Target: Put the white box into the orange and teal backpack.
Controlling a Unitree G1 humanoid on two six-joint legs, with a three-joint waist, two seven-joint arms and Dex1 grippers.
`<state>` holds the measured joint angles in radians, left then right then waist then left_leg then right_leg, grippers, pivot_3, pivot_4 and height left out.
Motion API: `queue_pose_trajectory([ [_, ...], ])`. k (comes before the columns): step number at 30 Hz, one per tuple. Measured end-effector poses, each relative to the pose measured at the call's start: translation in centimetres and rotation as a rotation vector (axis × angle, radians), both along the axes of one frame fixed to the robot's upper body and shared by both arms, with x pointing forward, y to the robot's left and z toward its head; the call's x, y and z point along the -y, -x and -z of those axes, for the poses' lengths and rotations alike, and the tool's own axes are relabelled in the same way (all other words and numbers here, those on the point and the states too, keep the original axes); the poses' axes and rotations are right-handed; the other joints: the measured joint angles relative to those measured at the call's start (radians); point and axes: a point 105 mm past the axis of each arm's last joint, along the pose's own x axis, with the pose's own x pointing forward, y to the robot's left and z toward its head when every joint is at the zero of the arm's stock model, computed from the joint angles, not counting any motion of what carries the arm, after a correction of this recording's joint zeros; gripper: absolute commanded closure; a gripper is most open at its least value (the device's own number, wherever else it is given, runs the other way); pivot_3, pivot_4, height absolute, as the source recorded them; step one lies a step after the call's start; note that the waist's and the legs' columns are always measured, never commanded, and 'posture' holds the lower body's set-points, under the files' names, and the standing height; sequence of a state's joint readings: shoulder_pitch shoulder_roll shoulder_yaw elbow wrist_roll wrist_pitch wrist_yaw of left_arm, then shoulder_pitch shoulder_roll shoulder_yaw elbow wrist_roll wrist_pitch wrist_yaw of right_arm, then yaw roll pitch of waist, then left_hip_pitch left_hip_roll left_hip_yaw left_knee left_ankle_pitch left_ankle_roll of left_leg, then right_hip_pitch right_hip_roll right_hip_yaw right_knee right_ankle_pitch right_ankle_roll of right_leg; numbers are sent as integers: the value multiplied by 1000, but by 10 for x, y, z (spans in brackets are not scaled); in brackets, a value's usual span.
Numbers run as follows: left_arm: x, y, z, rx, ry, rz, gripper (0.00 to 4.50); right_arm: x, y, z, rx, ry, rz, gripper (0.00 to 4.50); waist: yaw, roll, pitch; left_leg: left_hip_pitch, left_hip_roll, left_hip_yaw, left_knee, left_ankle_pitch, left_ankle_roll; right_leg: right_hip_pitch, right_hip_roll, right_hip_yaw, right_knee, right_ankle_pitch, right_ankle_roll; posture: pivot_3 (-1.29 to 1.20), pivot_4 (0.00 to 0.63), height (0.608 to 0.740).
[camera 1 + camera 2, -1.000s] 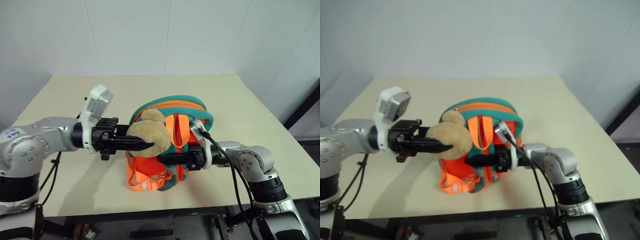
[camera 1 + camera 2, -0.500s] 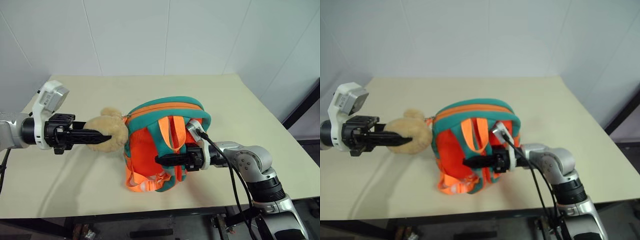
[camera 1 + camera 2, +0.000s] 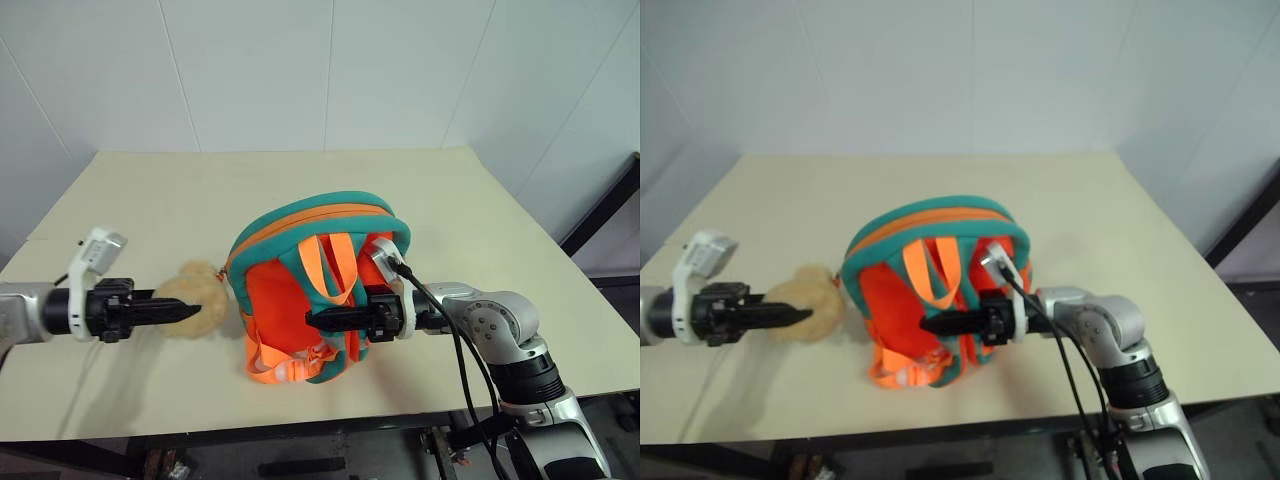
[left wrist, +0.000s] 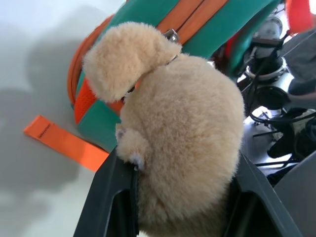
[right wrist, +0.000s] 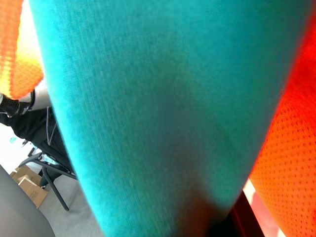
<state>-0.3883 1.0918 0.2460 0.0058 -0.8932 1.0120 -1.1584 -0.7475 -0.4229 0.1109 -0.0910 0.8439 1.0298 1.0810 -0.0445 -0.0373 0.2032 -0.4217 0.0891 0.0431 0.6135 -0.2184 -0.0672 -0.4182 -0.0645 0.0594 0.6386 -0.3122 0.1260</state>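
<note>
The counter (image 3: 480,200) is a pale beige surface carrying the orange and teal backpack (image 3: 300,300) near its front middle. The pack stands roughly upright with its strap side toward the camera and its curved zipper line running over the top from left to right.

The right gripper (image 3: 325,320) reaches in level from the right, pointing left, and its jaws are nearly closed on a teal strap (image 5: 163,108) at the front of the pack, which appears to steady it.

The left gripper (image 3: 185,311) lies to the left of the pack, pointing right toward it. Its jaws stand partly open, clamped around the plush ball (image 4: 182,158), a tan fuzzy ball whose metal clip (image 4: 170,35) attaches at the zipper line on the pack's left flank. The ball sits just beside the pack's left side, with the link drawn out between them.

The deciding relation is this: the ball lies straight left of the pack, roughly along the line on which the zipper runs. Judged from the frames, a further pull leftward and down would follow that line, and the left arm alone is placed to make it.

The white box cannot be located in these views; whether it is already inside the pack cannot be told.
</note>
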Motion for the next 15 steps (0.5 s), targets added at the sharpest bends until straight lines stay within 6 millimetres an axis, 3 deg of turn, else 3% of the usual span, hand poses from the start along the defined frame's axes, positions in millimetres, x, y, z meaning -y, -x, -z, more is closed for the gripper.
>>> queue_pose_trajectory([
  [10, 31, -14, 26, -7, 10, 18, 3130, 0, -2, 0, -4, -1, 16, 4146, 13, 0, 0, 0, 0, 0, 1, 0, 0, 0, 0, 0, 1, 0, 0, 0, 150, 740],
  [15, 28, -9, 49, -5, -56, -1, 3130, -1, -1, 1, -22, -2, 19, 4146, 18, 0, -1, 1, 0, 0, 1, 0, 0, 1, 0, 0, 1, 0, 0, 0, 150, 740],
])
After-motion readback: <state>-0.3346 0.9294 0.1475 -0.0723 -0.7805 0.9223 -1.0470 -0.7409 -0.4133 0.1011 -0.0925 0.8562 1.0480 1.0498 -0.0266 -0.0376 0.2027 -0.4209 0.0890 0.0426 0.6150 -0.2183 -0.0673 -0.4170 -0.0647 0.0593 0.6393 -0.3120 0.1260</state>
